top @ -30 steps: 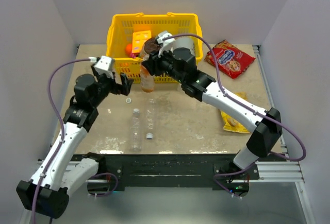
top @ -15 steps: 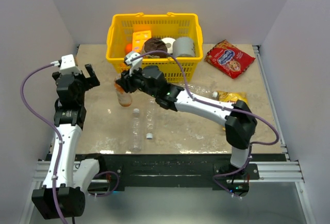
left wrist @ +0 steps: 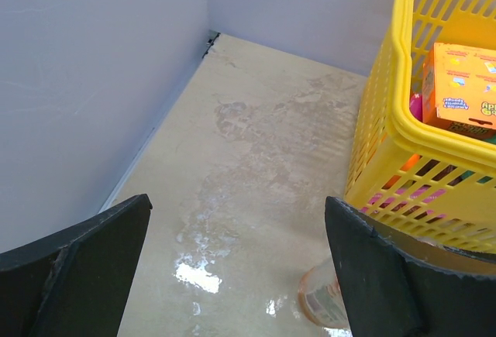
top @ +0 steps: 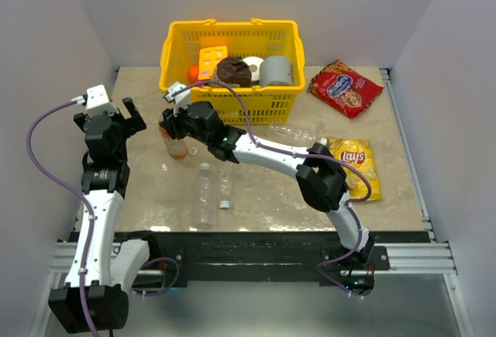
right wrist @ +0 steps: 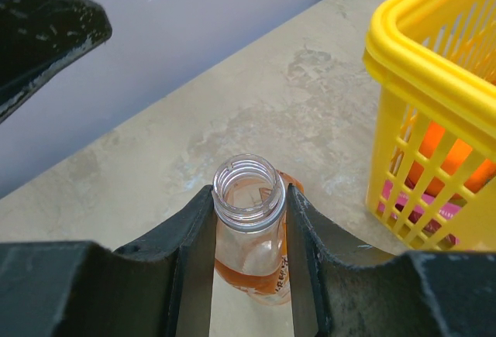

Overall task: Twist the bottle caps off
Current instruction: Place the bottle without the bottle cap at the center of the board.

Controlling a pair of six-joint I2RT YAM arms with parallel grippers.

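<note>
while my right gripper [right wrist: 249,197] clamps the neck of the uncapped orange bottle [right wrist: 253,273], upright just beside the yellow basket [right wrist: 422,81], with a cap [top: 192,151] on the table [top: 271,190] nearby, my left gripper [left wrist: 239,275] hangs wide open, empty.

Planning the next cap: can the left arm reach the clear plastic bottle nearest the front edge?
Probably yes: the left gripper is open and empty, with only table between it and the clear plastic bottle.
</note>
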